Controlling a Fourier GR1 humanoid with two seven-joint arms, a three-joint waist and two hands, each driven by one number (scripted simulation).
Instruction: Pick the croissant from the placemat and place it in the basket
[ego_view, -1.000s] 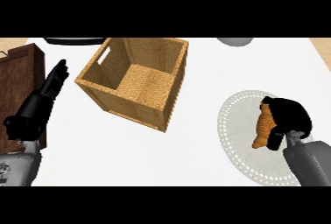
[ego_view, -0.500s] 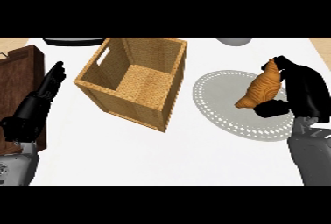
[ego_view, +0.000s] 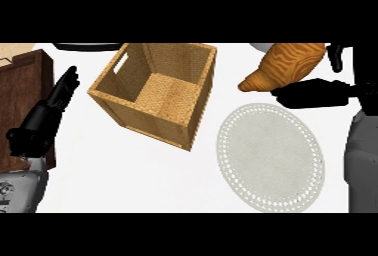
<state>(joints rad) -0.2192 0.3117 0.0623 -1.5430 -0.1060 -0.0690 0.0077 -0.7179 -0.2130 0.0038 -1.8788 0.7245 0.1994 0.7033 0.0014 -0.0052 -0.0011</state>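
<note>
The golden-brown croissant (ego_view: 288, 67) hangs in the air at the upper right, above the far end of the round grey placemat (ego_view: 270, 150), which lies bare on the white counter. My right hand (ego_view: 317, 93) is shut on the croissant, its black fingers curled under and behind it. The square wicker basket (ego_view: 159, 90) stands to the left of the placemat, nothing inside it. My left hand (ego_view: 46, 115) rests open at the left edge, fingers straight and pointing up, beside the basket.
A dark wooden board (ego_view: 22, 95) lies at the far left under my left hand. A dark round object (ego_view: 88, 46) shows at the top edge behind the basket. White counter (ego_view: 148, 175) spreads in front of the basket.
My right hand has lifted the croissant off the placemat and carried it up and toward the far side. The placemat now lies bare. The left hand has kept its place.
</note>
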